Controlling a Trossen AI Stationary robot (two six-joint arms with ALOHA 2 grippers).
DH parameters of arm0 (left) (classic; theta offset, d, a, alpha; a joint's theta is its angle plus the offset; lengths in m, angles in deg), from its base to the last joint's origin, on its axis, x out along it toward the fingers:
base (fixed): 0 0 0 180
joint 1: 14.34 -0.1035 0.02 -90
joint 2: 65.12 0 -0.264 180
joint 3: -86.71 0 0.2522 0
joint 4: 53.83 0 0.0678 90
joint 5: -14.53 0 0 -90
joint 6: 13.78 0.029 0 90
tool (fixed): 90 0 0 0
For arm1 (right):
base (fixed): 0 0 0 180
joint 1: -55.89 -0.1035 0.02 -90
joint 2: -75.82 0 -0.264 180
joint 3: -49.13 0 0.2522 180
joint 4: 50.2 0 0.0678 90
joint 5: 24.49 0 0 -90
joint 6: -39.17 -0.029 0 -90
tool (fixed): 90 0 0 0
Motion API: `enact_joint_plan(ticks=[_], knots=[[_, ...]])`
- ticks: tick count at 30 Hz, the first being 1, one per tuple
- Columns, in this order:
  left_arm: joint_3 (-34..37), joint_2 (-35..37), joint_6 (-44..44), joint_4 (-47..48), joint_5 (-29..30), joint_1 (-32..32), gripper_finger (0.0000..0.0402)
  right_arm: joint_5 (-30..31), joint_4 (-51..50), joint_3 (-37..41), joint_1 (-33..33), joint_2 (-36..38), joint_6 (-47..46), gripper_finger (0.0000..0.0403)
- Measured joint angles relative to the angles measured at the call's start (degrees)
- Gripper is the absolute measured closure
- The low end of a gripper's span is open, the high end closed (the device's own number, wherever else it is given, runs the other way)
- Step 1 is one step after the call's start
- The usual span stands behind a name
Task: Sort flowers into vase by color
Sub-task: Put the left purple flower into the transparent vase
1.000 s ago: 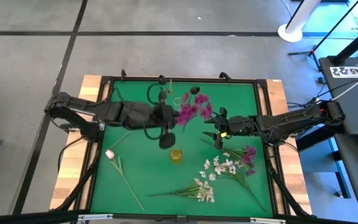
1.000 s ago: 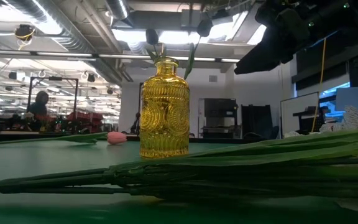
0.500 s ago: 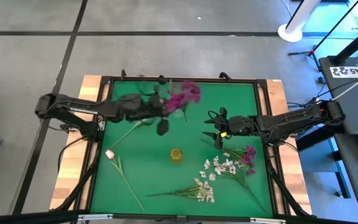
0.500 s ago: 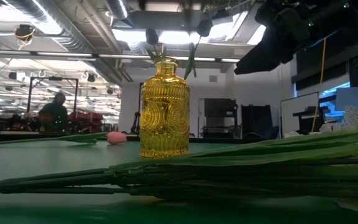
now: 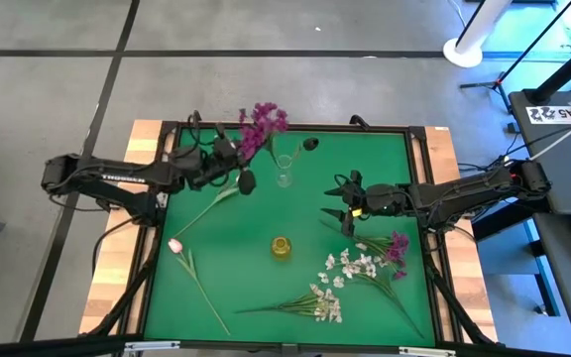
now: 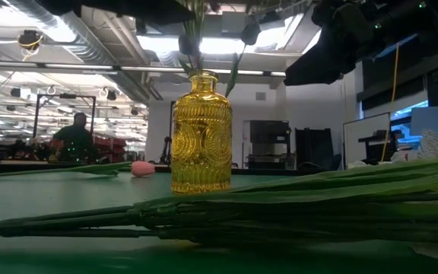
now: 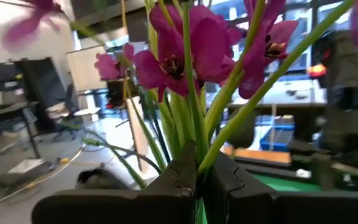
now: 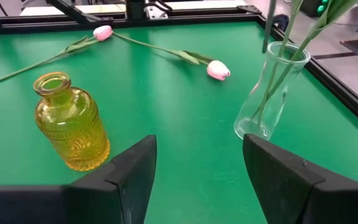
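Your left gripper [image 5: 234,162], jaws clamped on the magenta flowers [image 5: 263,124], sits seemingly over the bench's [image 5: 236,258] far edge beside the clear vase [image 5: 285,171]; right gripper [image 5: 337,205] open, mid-bench.

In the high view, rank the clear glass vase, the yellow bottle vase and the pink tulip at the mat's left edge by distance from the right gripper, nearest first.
From the right gripper:
1. Clear glass vase, toward the mat's far edge, left of the gripper.
2. Yellow bottle vase, mid-mat, on the near side; close to the clear vase's distance, so 1 and 2 are hard to separate.
3. Pink tulip, at the left edge, plainly farthest.
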State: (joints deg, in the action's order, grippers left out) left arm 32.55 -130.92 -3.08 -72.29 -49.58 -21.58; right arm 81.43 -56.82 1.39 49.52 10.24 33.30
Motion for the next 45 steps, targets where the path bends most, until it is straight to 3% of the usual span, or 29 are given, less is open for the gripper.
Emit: enact_joint_plan(ticks=[10,22,39,45], knots=[[-0.04,-2.08,-0.17,-5.36,-4.14,-1.61,0.0400,-0.02,-0.04,0.00,0.00,-0.04,0.07,0.0165],[-0.04,-2.08,-1.10,-5.16,-4.07,0.41,0.0400,-0.04,-0.42,0.00,0.01,-0.04,0.11,0.0165],[-0.04,-2.08,-1.23,-0.88,-4.04,-2.28,0.0400,-0.07,-0.41,0.00,0.00,-0.07,0.02,0.0165],[-0.11,-5.58,-3.89,3.22,-4.11,-2.28,0.0400,-0.07,-0.37,0.00,0.01,-0.08,0.02,0.0165]])
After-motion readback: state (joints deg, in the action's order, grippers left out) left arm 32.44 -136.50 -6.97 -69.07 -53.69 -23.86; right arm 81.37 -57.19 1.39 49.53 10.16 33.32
